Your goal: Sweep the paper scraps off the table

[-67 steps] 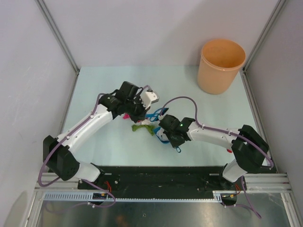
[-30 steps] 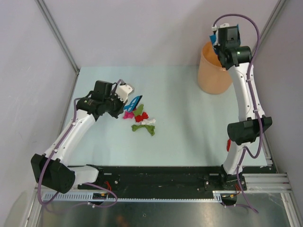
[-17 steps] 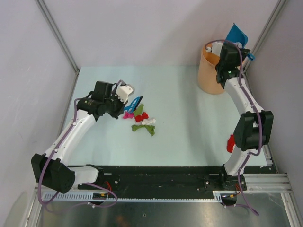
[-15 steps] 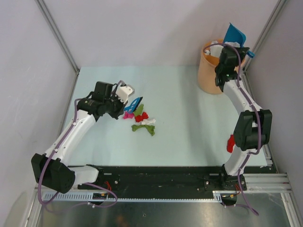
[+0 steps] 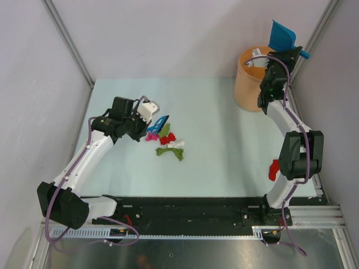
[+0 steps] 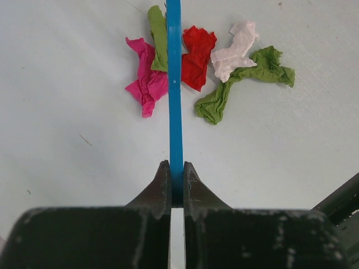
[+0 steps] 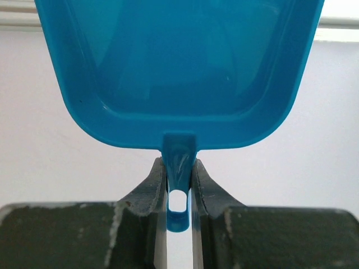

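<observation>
- The top external view looks steeply down from high behind the near edge, far enough to take in the whole table (image 5: pixel 213 123).
- The left wrist view looks along a blue tool (image 6: pixel 175 84), close over the paper scraps (image 6: pixel 196 56) (the same cluster sits mid-table from above).
- The right wrist view faces the blue dustpan (image 7: pixel 179 67), very near, against a pale wall (image 7: pixel 56 168).

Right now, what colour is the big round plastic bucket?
The round plastic bucket is pale orange, clearest in the top external view.
</observation>
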`<action>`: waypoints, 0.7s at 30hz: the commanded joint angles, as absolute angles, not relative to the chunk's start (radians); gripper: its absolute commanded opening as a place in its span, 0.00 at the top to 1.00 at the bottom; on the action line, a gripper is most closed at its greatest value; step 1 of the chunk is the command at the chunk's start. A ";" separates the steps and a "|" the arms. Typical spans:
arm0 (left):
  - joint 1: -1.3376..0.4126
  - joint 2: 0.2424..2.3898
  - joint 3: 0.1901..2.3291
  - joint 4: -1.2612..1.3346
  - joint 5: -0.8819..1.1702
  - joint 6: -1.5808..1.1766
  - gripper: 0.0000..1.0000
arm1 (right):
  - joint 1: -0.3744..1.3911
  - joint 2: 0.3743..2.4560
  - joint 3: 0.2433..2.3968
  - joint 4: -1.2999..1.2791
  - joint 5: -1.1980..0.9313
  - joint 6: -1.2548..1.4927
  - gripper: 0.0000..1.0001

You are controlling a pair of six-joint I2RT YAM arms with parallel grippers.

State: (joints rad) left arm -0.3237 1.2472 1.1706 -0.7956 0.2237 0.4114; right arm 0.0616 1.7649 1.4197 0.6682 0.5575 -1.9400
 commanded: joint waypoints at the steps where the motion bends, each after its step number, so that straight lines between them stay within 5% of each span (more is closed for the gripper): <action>1: -0.319 1.232 1.183 -0.781 0.259 0.419 1.00 | 0.089 1.681 1.508 0.684 0.615 -1.735 1.00; 14: -0.321 1.256 1.180 -0.782 0.331 0.388 1.00 | 0.422 1.347 1.505 -0.278 0.571 -0.540 1.00; 21: -0.321 1.217 1.085 -0.793 0.270 0.420 1.00 | 0.600 1.315 1.459 -0.736 0.376 -0.141 1.00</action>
